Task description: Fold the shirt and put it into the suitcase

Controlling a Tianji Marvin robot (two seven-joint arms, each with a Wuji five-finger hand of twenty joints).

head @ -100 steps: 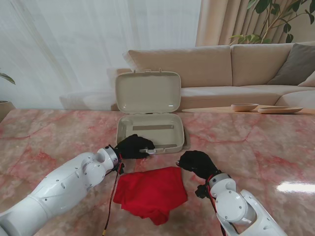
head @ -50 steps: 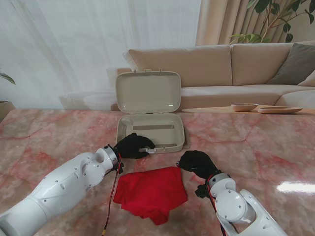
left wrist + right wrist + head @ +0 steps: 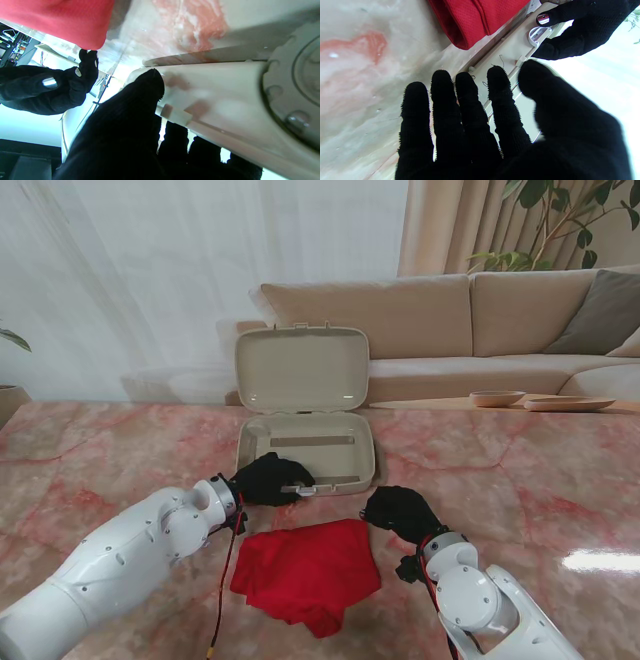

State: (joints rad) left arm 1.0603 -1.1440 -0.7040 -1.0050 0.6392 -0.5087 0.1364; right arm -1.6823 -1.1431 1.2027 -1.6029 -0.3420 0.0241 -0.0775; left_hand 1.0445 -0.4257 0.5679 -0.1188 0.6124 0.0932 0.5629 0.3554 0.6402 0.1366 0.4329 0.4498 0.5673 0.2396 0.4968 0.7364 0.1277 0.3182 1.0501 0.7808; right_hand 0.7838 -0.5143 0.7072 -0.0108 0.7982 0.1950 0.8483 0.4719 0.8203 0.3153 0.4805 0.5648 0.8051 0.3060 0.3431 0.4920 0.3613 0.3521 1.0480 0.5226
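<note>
The red shirt (image 3: pixel 308 570) lies folded in a rough square on the marble table, nearer to me than the open beige suitcase (image 3: pixel 305 442). The suitcase lid (image 3: pixel 300 370) stands upright. My left hand (image 3: pixel 270 478) is closed over the suitcase's front wall beside its white handle (image 3: pixel 538 35). In the left wrist view the thumb lies on the outer wall (image 3: pixel 225 100) and the fingers curl over the rim. My right hand (image 3: pixel 400 512) hovers flat and open just right of the shirt's far corner (image 3: pixel 480 17), holding nothing. The suitcase is empty inside.
The pink marble table (image 3: pixel 520 470) stretches wide on both sides. Behind it stand a beige sofa (image 3: pixel 450 310) and a low table with a wooden bowl (image 3: pixel 497 397). A red cable (image 3: pixel 228 590) hangs from my left wrist beside the shirt.
My left forearm has barely moved while its hand stays on the suitcase's front wall. Shirt, suitcase and right hand have not moved.
</note>
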